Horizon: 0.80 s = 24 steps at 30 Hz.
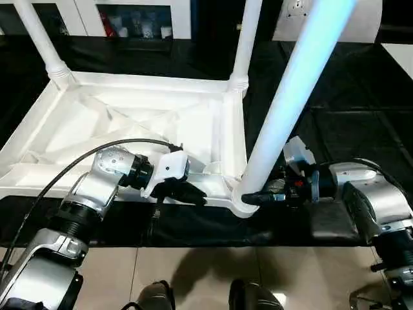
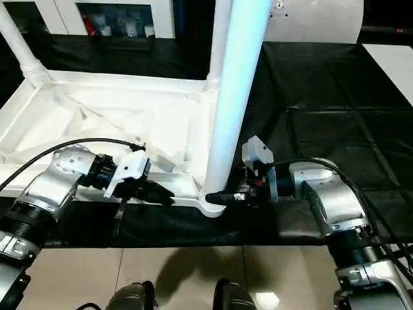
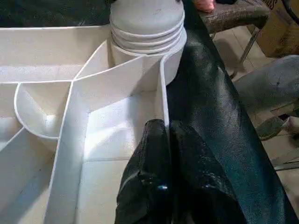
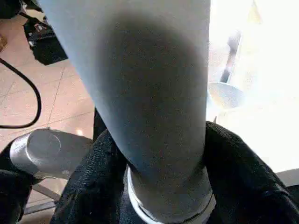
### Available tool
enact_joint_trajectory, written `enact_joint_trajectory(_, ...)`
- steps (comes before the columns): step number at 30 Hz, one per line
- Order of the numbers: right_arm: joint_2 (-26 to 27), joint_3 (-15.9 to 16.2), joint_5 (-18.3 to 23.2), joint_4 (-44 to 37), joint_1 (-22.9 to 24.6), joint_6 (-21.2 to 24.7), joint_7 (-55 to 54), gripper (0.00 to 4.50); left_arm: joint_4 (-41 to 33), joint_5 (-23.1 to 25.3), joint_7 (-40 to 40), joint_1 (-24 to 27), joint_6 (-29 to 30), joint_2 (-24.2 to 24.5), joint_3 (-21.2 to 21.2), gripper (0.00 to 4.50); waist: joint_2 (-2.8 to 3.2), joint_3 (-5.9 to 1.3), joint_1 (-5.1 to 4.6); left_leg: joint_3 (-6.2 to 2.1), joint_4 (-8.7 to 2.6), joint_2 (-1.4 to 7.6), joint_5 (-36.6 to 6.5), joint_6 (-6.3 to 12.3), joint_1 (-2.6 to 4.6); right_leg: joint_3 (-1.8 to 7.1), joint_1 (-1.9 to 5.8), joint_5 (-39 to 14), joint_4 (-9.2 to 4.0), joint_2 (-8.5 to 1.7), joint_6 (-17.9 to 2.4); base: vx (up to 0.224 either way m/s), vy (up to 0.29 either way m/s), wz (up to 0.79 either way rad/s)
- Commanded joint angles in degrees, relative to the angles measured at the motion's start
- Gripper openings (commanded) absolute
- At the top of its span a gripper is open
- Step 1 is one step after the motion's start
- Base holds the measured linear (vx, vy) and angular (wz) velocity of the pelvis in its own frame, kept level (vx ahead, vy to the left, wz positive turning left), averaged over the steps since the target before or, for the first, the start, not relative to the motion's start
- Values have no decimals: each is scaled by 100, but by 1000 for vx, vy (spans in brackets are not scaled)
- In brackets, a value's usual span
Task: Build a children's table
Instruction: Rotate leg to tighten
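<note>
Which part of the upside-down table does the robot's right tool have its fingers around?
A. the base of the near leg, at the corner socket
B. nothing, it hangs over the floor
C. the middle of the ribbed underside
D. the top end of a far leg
A: the right tool has a black finger on each side of the near leg, low down by the corner socket of the table top.

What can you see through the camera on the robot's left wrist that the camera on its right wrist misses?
Left wrist view alone: the ribbed underside of the table top, with the left gripper shut on its edge wall, and black sheeting beside it.

Right wrist view alone: the right gripper, its fingers on either side of the near leg's base, and a tiled floor behind.

Both: the near leg, whose ringed foot sits in a corner socket.
</note>
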Motion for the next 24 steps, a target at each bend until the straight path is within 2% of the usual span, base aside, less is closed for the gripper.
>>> enact_joint_trajectory(1, -27, 121, 113, -40, 59, 71, 194, 214, 10, 106, -77, 48, -61, -56, -208, 0, -95, -498, -19, 37, -286, 240, -605, 776, 26, 277, 426, -1312, -302, -308, -1381, 0, 0, 0)
enact_joint_trajectory(4, 129, -16, 433, -472, 308, 513, -66, 207, -92, 16, 169, 82, 211, -193, -104, 0, -94, -480, -6, 41, -292, 242, -634, 766, 33, 286, 415, -1383, -320, -305, -1345, 0, 0, 0)
enact_joint_trajectory(5, 288, -115, 588, -759, 440, 837, -414, 206, -184, -9, 355, 87, 431, -283, -56, 0, -97, -475, 9, 39, -296, 245, -628, 755, 31, 288, 417, -1395, -316, -306, -1337, 0, 0, 0)
enact_joint_trajectory(7, 396, -146, 574, -852, 478, 950, -668, 206, -200, 5, 479, 73, 546, -338, -41, 0, -109, -463, 1, 33, -314, 240, -650, 711, 27, 288, 413, -1527, -334, -297, -1267, 0, 0, 0)
enact_joint_trajectory(8, 526, -154, 505, -937, 517, 1002, -952, 206, -210, 22, 639, 55, 682, -423, -26, 0, -115, -434, -19, 28, -323, 214, -785, 637, 10, 276, 403, -1836, -371, -301, -1173, 0, 0, 0)
enact_joint_trajectory(9, 845, -172, 319, -1028, 534, 1143, -1602, 206, -142, 125, 1122, -21, 1013, -636, 21, 0, -104, -400, -38, 25, -344, 210, -950, 504, 22, 286, 379, -2242, -416, -304, -1026, 0, 0, 0)
enact_joint_trajectory(10, 1066, -217, 223, -1010, 490, 1300, -2024, 206, -76, 145, 1377, -68, 1148, -781, 65, 0, -112, -398, -57, 23, -346, 199, -1006, 436, 26, 283, 372, -2431, -435, -299, -956, 0, 0, 0)
enact_joint_trajectory(11, 1342, -303, 177, -986, 432, 1482, -2481, 206, -14, 164, 1668, -125, 1316, -944, 118, 0, -84, -363, -79, 3, -362, 161, -1192, 290, 29, 262, 359, -3001, -500, -302, -762, -75, -4, -7)
enact_joint_trajectory(12, 1558, -374, 167, -969, 383, 1631, -2809, 206, 40, 192, 1900, -177, 1436, -1067, 156, 0, -112, -349, -105, -6, -362, 141, -1323, 183, 59, 258, 331, -3467, -561, -310, -568, -51, -3, -5)
enact_joint_trajectory(13, 1558, -374, 167, -969, 383, 1631, -2809, 206, 40, 192, 1900, -177, 1436, -1067, 156, 0, -123, -350, -127, -19, -368, 127, -1349, 136, 44, 246, 343, -3609, -573, -306, -476, 0, 0, 0)
enact_joint_trajectory(14, 1945, -432, 64, -974, 292, 1849, -3370, 206, 168, 300, 2407, -300, 1614, -1312, 218, 0, -112, -352, -161, -48, -389, 122, -1425, 118, 29, 227, 364, -3765, -604, -313, -332, 0, 0, 0)
enact_joint_trajectory(15, 2075, -452, 14, -957, 258, 1898, -3560, 206, 215, 328, 2593, -346, 1666, -1390, 254, 0, -84, -349, -206, -57, -411, 131, -1445, 107, 19, 218, 349, -3688, -606, -300, -310, 0, 0, 0)
enact_joint_trajectory(16, 2163, -465, -20, -945, 234, 1933, -3691, 206, 247, 347, 2720, -378, 1702, -1444, 279, 0, -84, -349, -206, -57, -411, 131, -1445, 107, 19, 218, 349, -3688, -606, -300, -310, 0, 0, 0)
enact_joint_trajectory(17, 2366, -497, -94, -942, 186, 2033, -4022, 206, 295, 373, 3003, -447, 1806, -1566, 343, 0, -104, -364, -253, -70, -418, 127, -1473, 79, -1, 204, 361, -3556, -609, -294, -291, 0, 0, 0)
enact_joint_trajectory(18, 2387, -500, -104, -938, 180, 2037, -4059, 206, 298, 375, 3030, -453, 1820, -1579, 350, 0, -110, -367, -257, -56, -413, 121, -1531, 145, 45, 213, 331, -3509, -644, -298, -293, 0, 0, 0)
enact_joint_trajectory(19, 2757, -545, -246, -855, 75, 2090, -4671, 206, 359, 422, 3579, -576, 2048, -1805, 489, 0, -103, -368, -271, -46, -408, 125, -1509, 174, 60, 230, 318, -3405, -633, -303, -342, 0, 0, 0)
enact_joint_trajectory(20, 2814, -555, -270, -844, 63, 2093, -4762, 206, 359, 433, 3653, -590, 2083, -1839, 510, 0, -81, -381, -296, -37, -412, 143, -1497, 196, 62, 246, 298, -3155, -610, -290, -461, 0, 0, 0)
enact_joint_trajectory(21, 2976, -584, -346, -818, 31, 2103, -5020, 206, 350, 465, 3848, -625, 2185, -1932, 568, 0, -87, -378, -311, -32, -417, 147, -1517, 208, 66, 245, 290, -2974, -595, -275, -540, 0, 0, 0)
enact_joint_trajectory(22, 3171, -654, -434, -796, 3, 2141, -5344, 206, 327, 503, 4053, -654, 2290, -2035, 642, 0, -119, -380, -318, -29, -420, 137, -1509, 232, 53, 240, 309, -2929, -596, -269, -546, 0, 0, 0)
enact_joint_trajectory(24, 3403, -727, -417, -829, 48, 1890, -5528, 206, 208, 492, 4178, -642, 2382, -2150, 723, 0, -98, -386, -317, -18, -421, 146, -1503, 290, 59, 260, 308, -2816, -586, -295, -600, 0, 0, 0)
